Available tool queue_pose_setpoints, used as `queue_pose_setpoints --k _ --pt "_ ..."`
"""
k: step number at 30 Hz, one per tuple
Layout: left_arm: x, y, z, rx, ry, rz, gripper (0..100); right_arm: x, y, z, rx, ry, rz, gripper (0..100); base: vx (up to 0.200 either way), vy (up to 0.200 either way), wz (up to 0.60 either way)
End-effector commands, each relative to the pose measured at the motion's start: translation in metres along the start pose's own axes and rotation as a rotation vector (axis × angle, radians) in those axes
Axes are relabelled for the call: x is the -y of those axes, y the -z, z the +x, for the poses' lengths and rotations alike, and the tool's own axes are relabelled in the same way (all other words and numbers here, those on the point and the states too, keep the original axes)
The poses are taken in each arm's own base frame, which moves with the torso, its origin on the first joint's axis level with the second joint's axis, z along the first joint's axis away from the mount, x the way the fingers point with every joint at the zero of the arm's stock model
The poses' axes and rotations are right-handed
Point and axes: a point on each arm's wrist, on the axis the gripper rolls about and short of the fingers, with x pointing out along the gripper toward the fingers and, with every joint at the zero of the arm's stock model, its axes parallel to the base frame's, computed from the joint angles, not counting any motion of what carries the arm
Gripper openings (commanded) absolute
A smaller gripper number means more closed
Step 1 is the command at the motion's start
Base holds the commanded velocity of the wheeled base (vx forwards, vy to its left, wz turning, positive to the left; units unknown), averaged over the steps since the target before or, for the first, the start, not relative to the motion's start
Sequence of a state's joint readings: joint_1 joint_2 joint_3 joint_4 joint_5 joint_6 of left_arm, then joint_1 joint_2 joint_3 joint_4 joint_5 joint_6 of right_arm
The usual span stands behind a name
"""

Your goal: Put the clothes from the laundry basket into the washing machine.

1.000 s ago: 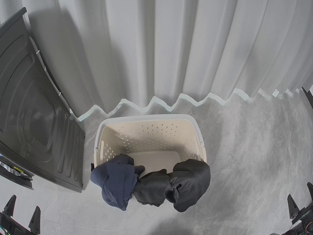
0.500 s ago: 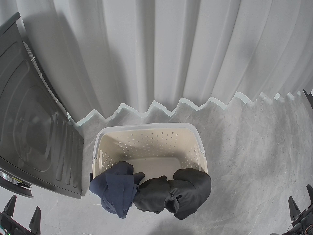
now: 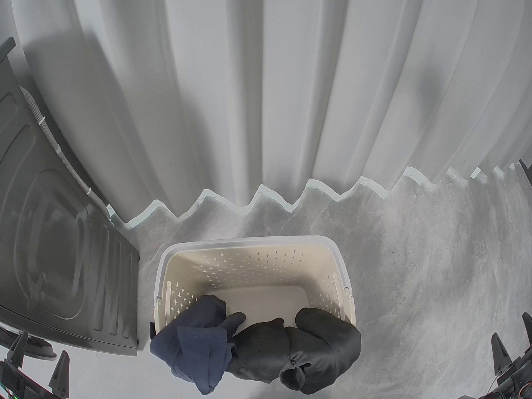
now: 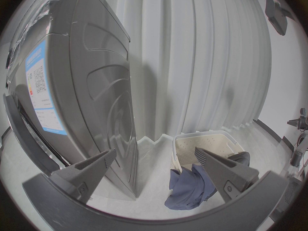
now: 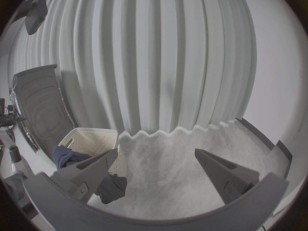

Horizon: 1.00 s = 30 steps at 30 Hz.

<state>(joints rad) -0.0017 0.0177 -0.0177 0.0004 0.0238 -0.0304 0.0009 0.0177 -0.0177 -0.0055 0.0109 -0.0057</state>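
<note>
A cream laundry basket (image 3: pixel 249 244) stands on the grey floor in front of me. Over its near rim hang a navy garment (image 3: pixel 194 350) and a dark grey garment (image 3: pixel 310 350). The grey washing machine (image 3: pixel 50 250) stands to the basket's left, its side panel toward me. My left gripper (image 3: pixel 39 356) is low at the left, open and holding nothing, beside the machine. My right gripper (image 3: pixel 515 339) is low at the far right, open and holding nothing. The left wrist view takes in the machine (image 4: pixel 96 90), the basket (image 4: pixel 205 141) and the navy garment (image 4: pixel 189 190).
A white curtain (image 3: pixel 288 84) hangs behind the basket down to the floor. Bare grey floor (image 3: pixel 443 250) stretches to the basket's right. In the right wrist view the basket (image 5: pixel 93 138) sits left of a wide stretch of floor (image 5: pixel 179 158).
The whole head view has shifted, so the basket, clothes and machine sit lower in the picture; the camera moved. Neither gripper has changed and the clothes lie as before.
</note>
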Motion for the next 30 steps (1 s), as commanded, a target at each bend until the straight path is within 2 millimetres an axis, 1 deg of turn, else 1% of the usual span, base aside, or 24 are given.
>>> queue_pose_setpoints --k 1,9,18,24,30 --pt "-0.0002 0.0048 0.0001 -0.001 -0.001 0.000 100 0.0000 0.0052 0.0002 -0.002 -0.001 0.000 100 0.200 0.000 0.00" --pt "-0.0001 0.0048 0.0001 -0.001 0.001 0.000 100 0.0000 0.0052 0.0002 -0.002 -0.001 0.000 100 0.200 0.000 0.00" --pt "-0.0002 0.0049 0.0001 -0.003 -0.001 0.000 100 0.0000 0.0052 0.0002 -0.002 -0.001 0.000 100 0.000 0.000 0.00" --pt "-0.0002 0.0049 0.0001 -0.003 0.001 0.000 100 0.0000 0.0052 0.0002 -0.002 -0.001 0.000 100 0.200 0.000 0.00" --pt "-0.0002 0.0048 0.0001 -0.001 0.001 0.000 100 0.0000 0.0052 0.0002 -0.002 -0.001 0.000 100 0.000 0.000 0.00"
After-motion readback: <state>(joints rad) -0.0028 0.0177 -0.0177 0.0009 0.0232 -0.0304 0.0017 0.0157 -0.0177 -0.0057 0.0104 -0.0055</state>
